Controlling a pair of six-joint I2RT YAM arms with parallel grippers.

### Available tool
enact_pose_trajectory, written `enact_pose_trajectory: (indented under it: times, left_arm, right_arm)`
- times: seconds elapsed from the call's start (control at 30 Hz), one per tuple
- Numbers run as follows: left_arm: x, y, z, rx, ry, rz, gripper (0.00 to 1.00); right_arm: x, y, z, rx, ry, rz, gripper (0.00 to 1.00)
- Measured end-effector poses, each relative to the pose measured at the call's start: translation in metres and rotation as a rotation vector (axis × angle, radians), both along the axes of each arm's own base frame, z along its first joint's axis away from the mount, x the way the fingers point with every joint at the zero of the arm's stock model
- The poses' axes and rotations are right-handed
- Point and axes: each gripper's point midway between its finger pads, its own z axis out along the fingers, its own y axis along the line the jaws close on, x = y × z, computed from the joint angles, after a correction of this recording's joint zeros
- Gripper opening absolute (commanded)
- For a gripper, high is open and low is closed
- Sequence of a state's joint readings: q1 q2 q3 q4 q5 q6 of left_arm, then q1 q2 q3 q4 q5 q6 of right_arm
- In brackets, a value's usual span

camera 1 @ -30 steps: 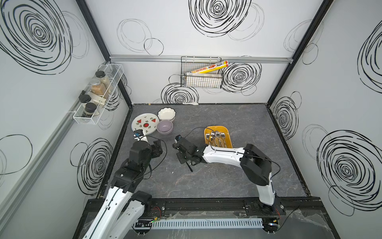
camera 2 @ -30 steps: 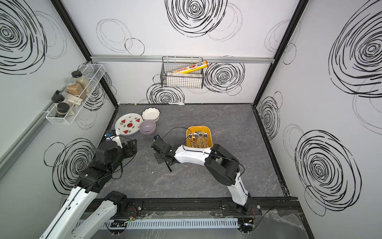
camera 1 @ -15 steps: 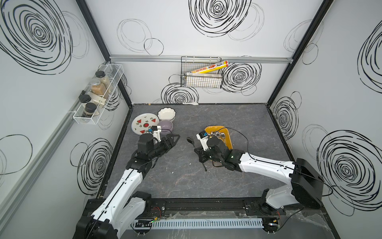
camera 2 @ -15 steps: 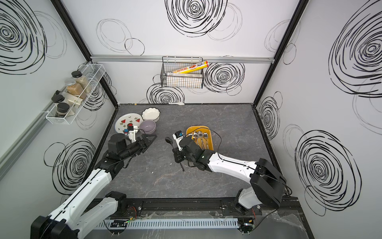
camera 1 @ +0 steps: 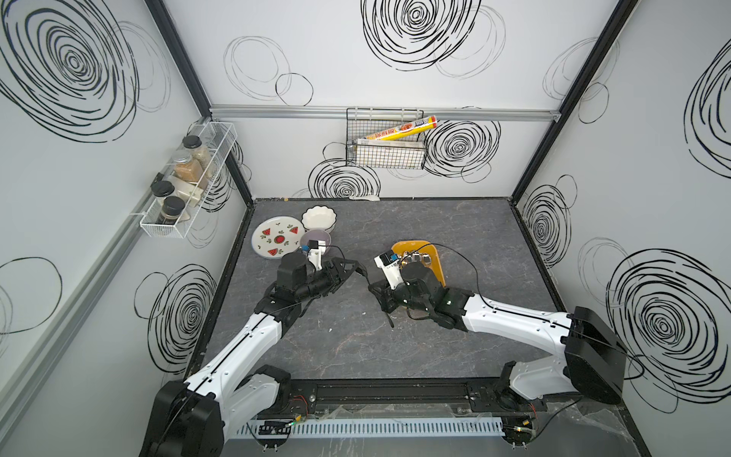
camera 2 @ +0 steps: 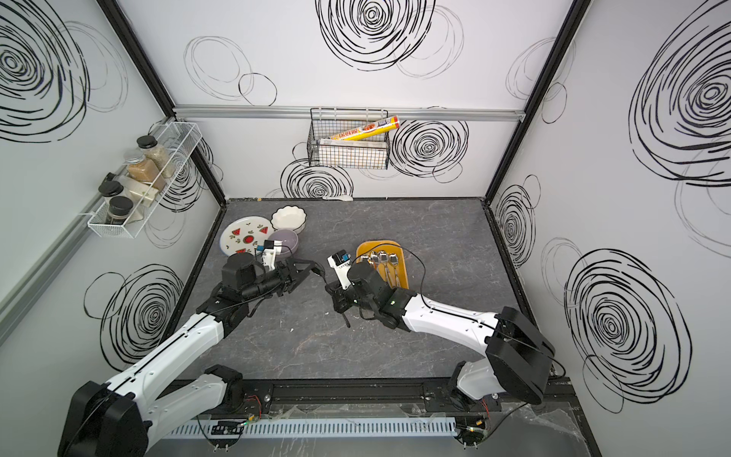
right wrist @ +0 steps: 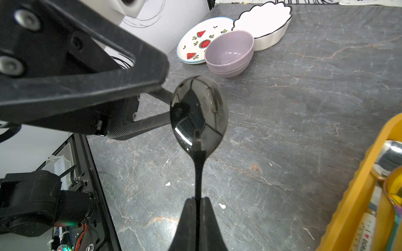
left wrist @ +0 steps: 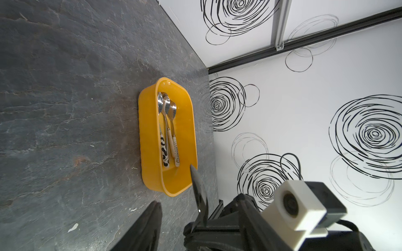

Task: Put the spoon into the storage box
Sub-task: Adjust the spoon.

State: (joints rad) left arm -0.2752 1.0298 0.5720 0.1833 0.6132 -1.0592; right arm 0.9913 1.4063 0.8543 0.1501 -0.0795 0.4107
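Just short of the spoon's bowl, the left gripper [camera 1: 356, 272] holds its jaws apart and empty; we cannot tell whether their tips touch it. We see the spoon [right wrist: 199, 113], glossy black, pinched by its thin handle in the right gripper [right wrist: 197, 208], whose jaws are clamped tight on it, the bowl sticking out ahead in the air. Just beside the right jaws sits the storage box [left wrist: 145, 134], with at least 4 spoons [left wrist: 166, 104] inside. We judge the spoon light, stiff and slick, apt to swivel. The flat handle, mid-length, is the best hold.
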Motion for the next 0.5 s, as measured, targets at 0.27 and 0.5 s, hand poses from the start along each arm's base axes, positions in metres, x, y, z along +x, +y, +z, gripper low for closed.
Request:
enact_pose_trajectory:
  times: [0.27, 0.5]
  left_arm:
    - [0.007, -0.002, -0.011, -0.003, 0.053, 0.008, 0.30]
    - [0.009, -0.008, -0.010, -0.031, 0.084, -0.007, 0.00]
  right_arm:
    - [-0.006, 0.008, -0.014, -0.013, 0.027, 0.054, 0.00]
    - [-0.006, 0.009, -0.021, -0.029, 0.030, 0.060, 0.00]
